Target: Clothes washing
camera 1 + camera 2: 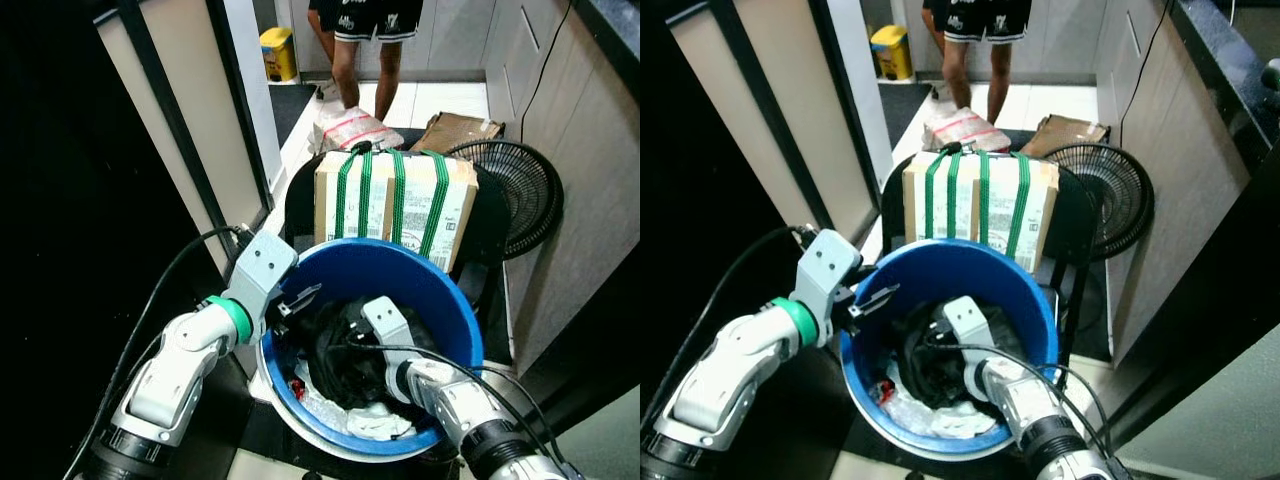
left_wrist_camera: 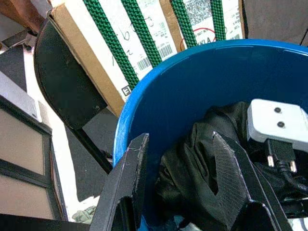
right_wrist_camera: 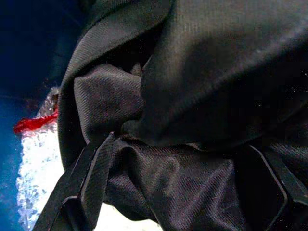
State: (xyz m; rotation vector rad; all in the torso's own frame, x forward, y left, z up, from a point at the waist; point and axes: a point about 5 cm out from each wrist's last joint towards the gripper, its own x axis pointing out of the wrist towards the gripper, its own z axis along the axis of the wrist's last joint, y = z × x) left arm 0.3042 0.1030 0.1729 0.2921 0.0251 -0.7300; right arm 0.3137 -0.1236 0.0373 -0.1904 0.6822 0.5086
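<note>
Okay, I'm looking down into the blue tub [image 1: 455,300], which sits right in front of a chair carrying a cardboard box [image 1: 395,205] bound with green straps [image 1: 398,195]. Inside the tub lies a heap of black clothing [image 1: 340,350], with pale, crinkly plastic [image 1: 365,420] and a scrap of red [image 3: 31,124] underneath it toward the near side.

My right gripper [image 3: 183,185] is down in the tub, its fingers [image 3: 94,178] spread wide on either side of a bunched fold of the black clothing, and the fabric bulges up between them. I can't tell whether they are actually biting into it. From the head camera I see the grey wrist housing sitting on top of the heap.

My left gripper [image 2: 187,187] reaches over the tub's left rim, fingers spread apart, with nothing between them, pointing at the dark cloth below.

Behind the chair, a black floor fan [image 1: 515,190] leans against the wall panel, a wrapped bundle [image 1: 350,128] lies on the floor, and a person in dark shorts [image 1: 365,40] stands further back near a yellow bin [image 1: 280,52].
</note>
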